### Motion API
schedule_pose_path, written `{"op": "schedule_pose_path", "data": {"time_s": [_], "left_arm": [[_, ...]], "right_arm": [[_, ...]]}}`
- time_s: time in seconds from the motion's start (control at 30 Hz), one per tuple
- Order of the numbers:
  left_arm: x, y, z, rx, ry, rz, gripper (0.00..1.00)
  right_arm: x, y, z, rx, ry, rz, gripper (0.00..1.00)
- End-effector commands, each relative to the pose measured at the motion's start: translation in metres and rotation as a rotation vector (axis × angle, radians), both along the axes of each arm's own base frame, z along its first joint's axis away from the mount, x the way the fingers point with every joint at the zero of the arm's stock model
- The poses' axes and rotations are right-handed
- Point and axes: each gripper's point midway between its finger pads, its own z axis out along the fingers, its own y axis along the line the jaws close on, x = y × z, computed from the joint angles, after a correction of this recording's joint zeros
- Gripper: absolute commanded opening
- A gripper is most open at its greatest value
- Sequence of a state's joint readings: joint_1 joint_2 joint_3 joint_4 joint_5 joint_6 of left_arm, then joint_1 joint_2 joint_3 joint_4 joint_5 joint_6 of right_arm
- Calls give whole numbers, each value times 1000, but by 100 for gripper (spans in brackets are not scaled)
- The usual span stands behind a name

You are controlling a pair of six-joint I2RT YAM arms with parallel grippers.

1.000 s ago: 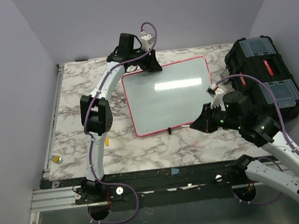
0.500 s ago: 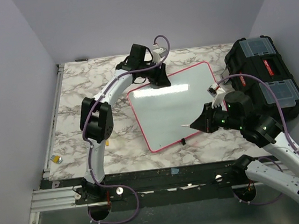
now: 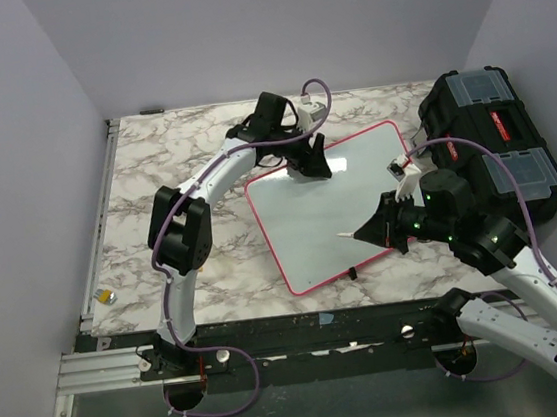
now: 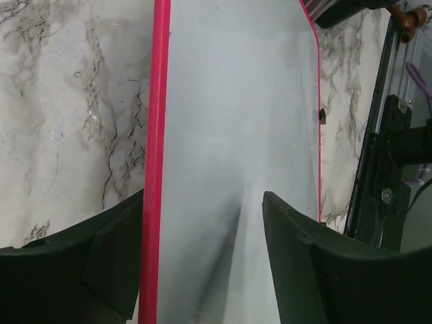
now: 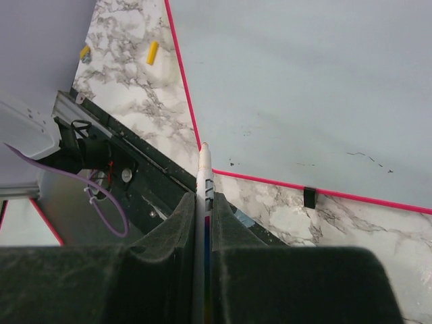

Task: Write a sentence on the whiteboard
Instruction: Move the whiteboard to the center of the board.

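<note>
Marble table (image 3: 153,162) carries everything. The whiteboard (image 3: 344,206) lies flat mid-table, skewed: long axis runs near-left to far-right, right end further from the arm bases, pink rim all round, and one short end close to the black toolbox (image 3: 491,134), which sits at the right edge of the table. Left arm (image 3: 192,203) rises from its near-left base, folds at the elbow and reaches forward and right to the board's far-left corner, wrist high, fingers slanting shallowly down. Right arm (image 3: 510,253) comes in from the near-right, forearm low, wrist aimed left over the board's near-right corner. Left gripper (image 4: 202,223) has jaws spread moderately wide and grips nothing; the rim's long side runs between the fingers, one finger over marble, the other over the white surface. Contact with the board: can't tell. Right gripper (image 5: 202,209) is clamped tight on a marker (image 5: 205,175), the white barrel pinched between both fingers. The marker's axis is near level, its tip pointing left, over the board just inside the near long edge; whether the tip touches, can't tell. A black clip (image 5: 309,197) sits on that near edge. A few faint dark specks (image 5: 364,158) on the surface near it. A small yellow piece (image 5: 152,52) lies on the marble, left of the board and apart from it.
</note>
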State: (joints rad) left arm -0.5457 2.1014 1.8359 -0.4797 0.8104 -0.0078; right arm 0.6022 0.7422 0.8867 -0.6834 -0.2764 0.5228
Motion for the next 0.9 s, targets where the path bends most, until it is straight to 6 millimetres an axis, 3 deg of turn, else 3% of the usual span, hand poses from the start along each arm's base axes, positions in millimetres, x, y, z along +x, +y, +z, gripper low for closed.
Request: {"op": "schedule_pose_path", "data": {"time_s": [0.0,0.17,0.33,0.47,0.6,0.87], "left_arm": [[3,-2,24,-10,-28,15,68],[5,5,33,-3,-31,21,73],[13,29,39,1,-19,45,72],[15,49,30,32,29,59,69],[8,61,21,50,66,35,64],[-9,72,24,-6,126,-51,57]], "right_arm": [[-2,3,15,33,-14,9,1],[-1,4,17,32,-9,12,1],[2,5,16,27,-7,8,1],[5,8,18,29,-7,12,1],[7,10,17,30,1,16,1],[9,14,13,32,26,15,1]]}}
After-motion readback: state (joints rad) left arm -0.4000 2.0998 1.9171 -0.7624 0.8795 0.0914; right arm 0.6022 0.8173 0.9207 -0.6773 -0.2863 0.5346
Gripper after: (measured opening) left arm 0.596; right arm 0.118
